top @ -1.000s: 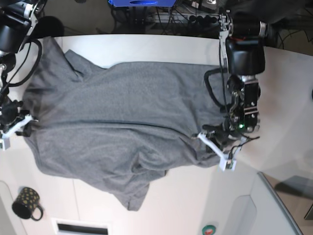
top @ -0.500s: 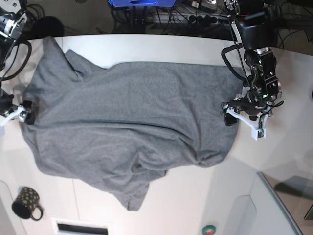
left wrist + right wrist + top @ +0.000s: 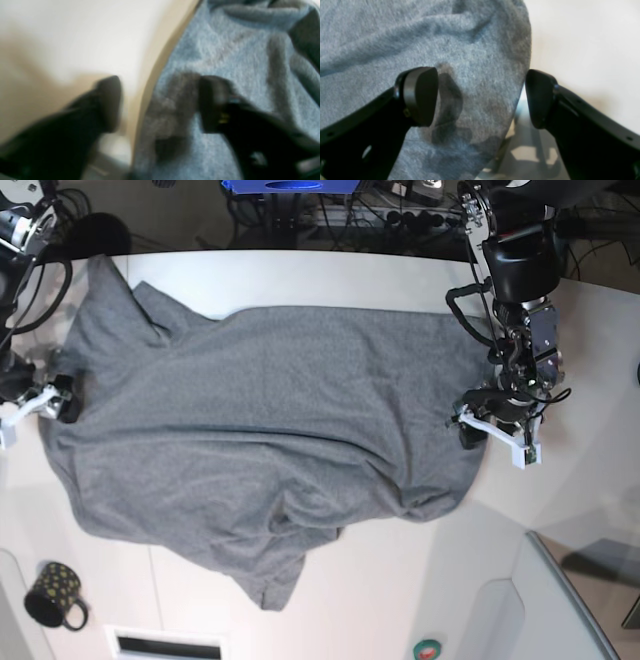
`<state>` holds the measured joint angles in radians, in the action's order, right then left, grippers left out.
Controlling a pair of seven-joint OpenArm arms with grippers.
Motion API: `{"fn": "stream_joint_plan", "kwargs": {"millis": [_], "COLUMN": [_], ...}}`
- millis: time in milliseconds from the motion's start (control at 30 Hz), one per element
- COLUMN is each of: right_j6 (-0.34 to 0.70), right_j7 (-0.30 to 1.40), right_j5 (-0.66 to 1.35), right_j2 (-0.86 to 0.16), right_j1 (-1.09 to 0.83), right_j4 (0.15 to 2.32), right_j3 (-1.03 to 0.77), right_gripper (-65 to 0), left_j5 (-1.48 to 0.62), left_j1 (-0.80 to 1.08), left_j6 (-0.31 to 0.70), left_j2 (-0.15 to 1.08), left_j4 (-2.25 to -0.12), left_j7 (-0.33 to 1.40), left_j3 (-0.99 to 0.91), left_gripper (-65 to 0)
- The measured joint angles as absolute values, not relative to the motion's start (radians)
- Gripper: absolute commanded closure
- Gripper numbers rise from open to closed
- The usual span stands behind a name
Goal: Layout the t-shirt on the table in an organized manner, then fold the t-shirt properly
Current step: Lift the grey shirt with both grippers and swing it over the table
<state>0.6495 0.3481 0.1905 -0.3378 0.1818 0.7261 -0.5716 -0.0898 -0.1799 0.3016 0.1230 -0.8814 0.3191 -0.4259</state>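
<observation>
The heather-grey t-shirt (image 3: pixel 260 430) lies spread and rumpled over the white table (image 3: pixel 380 580), with a bunched fold hanging toward the front edge. My left gripper (image 3: pixel 495 442) stands open at the shirt's right edge. In the blurred left wrist view the left gripper (image 3: pixel 160 105) straddles that edge, one finger over the t-shirt (image 3: pixel 225 50) and the other over the bare table (image 3: pixel 75 37). My right gripper (image 3: pixel 38 412) is open at the shirt's left edge. In the right wrist view the right gripper (image 3: pixel 480 97) spans the t-shirt (image 3: pixel 420 37) edge beside the table (image 3: pixel 582 37).
A black dotted mug (image 3: pixel 55 595) stands at the front left corner. A small green and red button (image 3: pixel 428 648) sits near the front edge. Cables and a blue object (image 3: pixel 290 185) lie behind the table's far edge.
My left gripper opened and moved down to the shirt's right edge. My right gripper opened and shifted slightly onto the left edge.
</observation>
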Motion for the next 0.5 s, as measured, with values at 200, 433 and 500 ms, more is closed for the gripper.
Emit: {"fn": "stream_joint_plan", "kwargs": {"millis": [200,433,500], "right_j6": [0.649,0.673,0.685], "right_j7": [0.340,0.345,0.352], "right_j5": [0.192,0.197,0.192], "right_j2": [-0.315,-0.299,-0.298], "right_j1": [0.183,0.165,0.158], "right_j4": [0.727,0.734,0.747], "right_j3": [-0.571,-0.570,-0.570], "right_gripper": [-32.9,-1.4,-0.6], "left_j5": [-0.124,-0.130,-0.123], "left_j1": [-0.180,-0.168,-0.147], "left_j6": [0.420,0.427,0.437], "left_j2": [0.122,0.126,0.137], "left_j4": [-0.834,-0.846,-0.899], "left_j7": [0.305,0.307,0.353], "left_j3": [-0.436,-0.434,-0.431], "left_gripper": [0.0,0.0,0.0]}}
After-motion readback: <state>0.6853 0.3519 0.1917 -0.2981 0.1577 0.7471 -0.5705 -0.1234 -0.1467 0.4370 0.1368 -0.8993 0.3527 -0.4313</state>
